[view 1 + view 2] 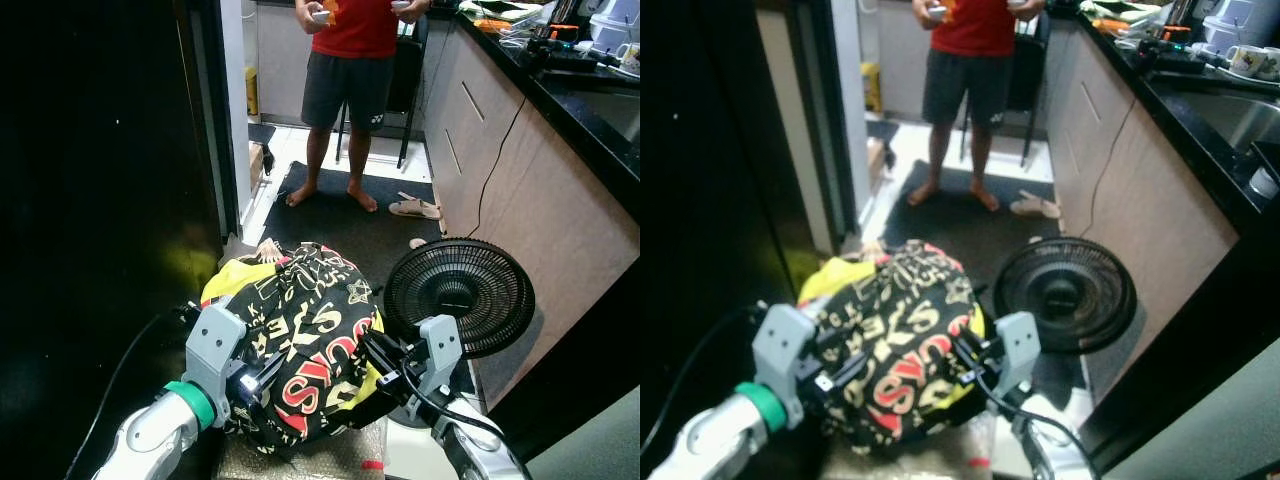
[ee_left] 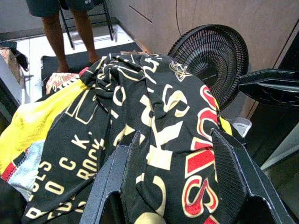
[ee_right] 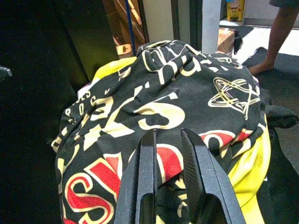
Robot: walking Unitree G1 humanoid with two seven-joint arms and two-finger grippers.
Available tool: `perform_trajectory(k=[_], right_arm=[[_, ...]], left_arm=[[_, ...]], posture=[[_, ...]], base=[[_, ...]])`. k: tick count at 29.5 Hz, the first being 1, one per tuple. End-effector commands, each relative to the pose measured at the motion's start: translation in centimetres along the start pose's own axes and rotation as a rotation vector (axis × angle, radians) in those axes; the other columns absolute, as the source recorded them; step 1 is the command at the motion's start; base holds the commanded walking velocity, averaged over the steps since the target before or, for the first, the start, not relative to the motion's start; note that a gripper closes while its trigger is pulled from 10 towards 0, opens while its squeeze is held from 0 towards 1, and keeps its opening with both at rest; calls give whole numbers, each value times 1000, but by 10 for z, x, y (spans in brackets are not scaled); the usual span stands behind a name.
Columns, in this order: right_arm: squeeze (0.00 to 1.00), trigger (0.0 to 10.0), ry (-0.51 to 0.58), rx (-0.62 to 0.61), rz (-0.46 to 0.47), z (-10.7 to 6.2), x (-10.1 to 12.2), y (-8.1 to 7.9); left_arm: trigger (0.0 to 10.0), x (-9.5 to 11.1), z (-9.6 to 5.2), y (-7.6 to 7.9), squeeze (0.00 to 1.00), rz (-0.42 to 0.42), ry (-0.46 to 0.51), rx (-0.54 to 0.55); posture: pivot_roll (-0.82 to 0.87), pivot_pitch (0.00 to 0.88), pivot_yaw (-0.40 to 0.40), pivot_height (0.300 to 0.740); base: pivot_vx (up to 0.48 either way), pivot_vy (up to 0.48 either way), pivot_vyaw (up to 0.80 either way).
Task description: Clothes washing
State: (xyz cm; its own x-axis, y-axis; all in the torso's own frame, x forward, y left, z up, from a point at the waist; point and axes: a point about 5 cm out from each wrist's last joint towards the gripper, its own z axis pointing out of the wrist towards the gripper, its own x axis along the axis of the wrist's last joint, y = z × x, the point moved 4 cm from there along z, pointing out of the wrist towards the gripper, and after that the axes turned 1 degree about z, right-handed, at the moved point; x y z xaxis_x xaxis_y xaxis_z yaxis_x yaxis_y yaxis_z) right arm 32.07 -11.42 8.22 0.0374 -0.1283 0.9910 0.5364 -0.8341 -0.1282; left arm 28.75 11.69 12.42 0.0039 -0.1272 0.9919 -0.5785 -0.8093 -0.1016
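Clothes bundle (image 1: 300, 340), seemingly rounded, between both pincers.

The clothes heap (image 1: 300, 340) fills the lower middle of the frame, with the left gripper (image 1: 255, 385) pressed against its lower left and the right gripper (image 1: 385, 365) against its lower right. A fan (image 1: 460, 297) stands just right of the heap, and a dark wall (image 1: 100, 200) closes the whole left side. Bare mat (image 1: 350, 230) lies open above the heap, up to a person (image 1: 348, 90) standing at top centre beside the counter (image 1: 570, 110) on the right.
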Motion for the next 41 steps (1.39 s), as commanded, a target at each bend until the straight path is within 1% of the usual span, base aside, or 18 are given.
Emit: perform_trajectory(k=[1,5,12,18,25,41], right_arm=[[0,10000,-2,-13,7,-2,0,3],[0,10000,-3,-12,6,-2,0,3],[0,10000,-4,-11,7,-1,0,3],[0,10000,-4,-11,8,-1,-1,3],[0,10000,-4,-9,8,-1,0,2],[0,10000,-4,-6,6,-1,0,3]], left_arm=[[10000,-6,0,-2,0,-4,-25,23],[10000,-6,0,-5,0,3,-25,44],[10000,-5,1,-6,0,16,-21,47],[10000,-5,2,-6,0,22,-20,51],[10000,-6,2,-7,0,22,-23,53],[10000,-4,1,-7,0,2,-12,50]], posture=[[77,10,-21,740],[77,10,-21,740],[77,10,-20,740],[77,10,-20,740],[79,9,-20,740],[78,5,-22,740]], base=[[0,0,0],[0,0,0],[0,0,0],[0,-480,0],[0,-315,0],[0,0,0]])
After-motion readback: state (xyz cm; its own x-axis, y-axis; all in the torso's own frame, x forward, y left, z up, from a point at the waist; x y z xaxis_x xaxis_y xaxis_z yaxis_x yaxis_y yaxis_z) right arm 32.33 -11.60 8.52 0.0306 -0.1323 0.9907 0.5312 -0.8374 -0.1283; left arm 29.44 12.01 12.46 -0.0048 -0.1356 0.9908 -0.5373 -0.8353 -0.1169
